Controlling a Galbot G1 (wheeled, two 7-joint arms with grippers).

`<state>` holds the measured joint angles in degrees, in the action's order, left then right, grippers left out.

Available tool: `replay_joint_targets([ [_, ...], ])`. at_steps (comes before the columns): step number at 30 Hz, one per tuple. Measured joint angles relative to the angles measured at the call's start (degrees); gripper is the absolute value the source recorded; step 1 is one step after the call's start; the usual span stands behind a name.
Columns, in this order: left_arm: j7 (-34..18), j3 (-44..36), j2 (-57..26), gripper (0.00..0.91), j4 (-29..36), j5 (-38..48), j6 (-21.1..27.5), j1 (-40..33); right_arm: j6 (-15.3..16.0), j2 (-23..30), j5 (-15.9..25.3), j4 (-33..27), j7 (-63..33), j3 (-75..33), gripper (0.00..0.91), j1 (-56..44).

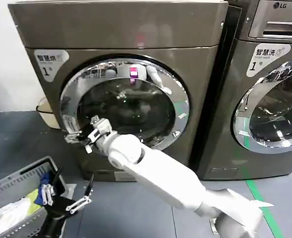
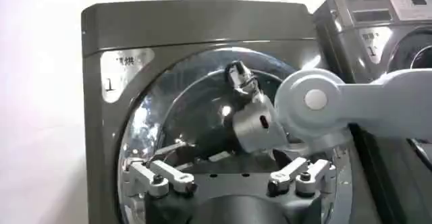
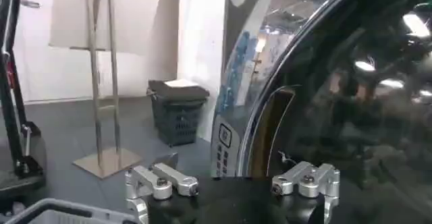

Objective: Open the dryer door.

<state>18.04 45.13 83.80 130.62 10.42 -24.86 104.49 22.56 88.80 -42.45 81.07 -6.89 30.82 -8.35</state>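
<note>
Nearest me, at about 7 o'clock in my head view, a grey basket (image 1: 17, 186) sits on the floor holding a white cloth (image 1: 9, 210) and blue and yellow items I cannot identify. My left gripper (image 1: 66, 196) hangs just beside its near corner, fingers spread apart and holding nothing, well short of the dryer. My right arm (image 1: 161, 173) reaches forward across the front of the machine, and my right gripper (image 1: 81, 136) sits at the 8 o'clock edge of the door (image 1: 131, 106), its fingers apart at the chrome rim; I cannot tell whether they touch it. The door lies flat against the dryer (image 1: 121, 34), closed. At 3 o'clock stands the LG washer (image 1: 275, 84), its own door closed. Behind, at 9 o'clock, a beige bin (image 1: 47, 113) stands by the wall.
</note>
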Motion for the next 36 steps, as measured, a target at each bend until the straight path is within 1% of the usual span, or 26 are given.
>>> replay_joint_targets([
  [9,0.07,0.03,-0.05,0.907,0.00,0.15,0.03,-0.15,-0.48,1.59,0.37,-2.58,1.03,0.01,0.907,0.35],
  [21,0.12,0.05,-0.06,0.907,0.00,0.19,0.05,-0.26,-0.48,3.19,1.07,-4.37,2.46,0.19,0.907,0.39],
  [30,0.14,0.09,-0.04,0.907,0.04,0.33,0.05,-0.30,-0.70,3.39,1.64,-6.31,5.73,0.15,0.907,1.00],
  [36,0.16,0.09,-0.05,0.907,0.14,0.34,0.05,-0.31,-0.44,3.11,1.53,-6.11,8.70,0.11,0.907,1.32],
])
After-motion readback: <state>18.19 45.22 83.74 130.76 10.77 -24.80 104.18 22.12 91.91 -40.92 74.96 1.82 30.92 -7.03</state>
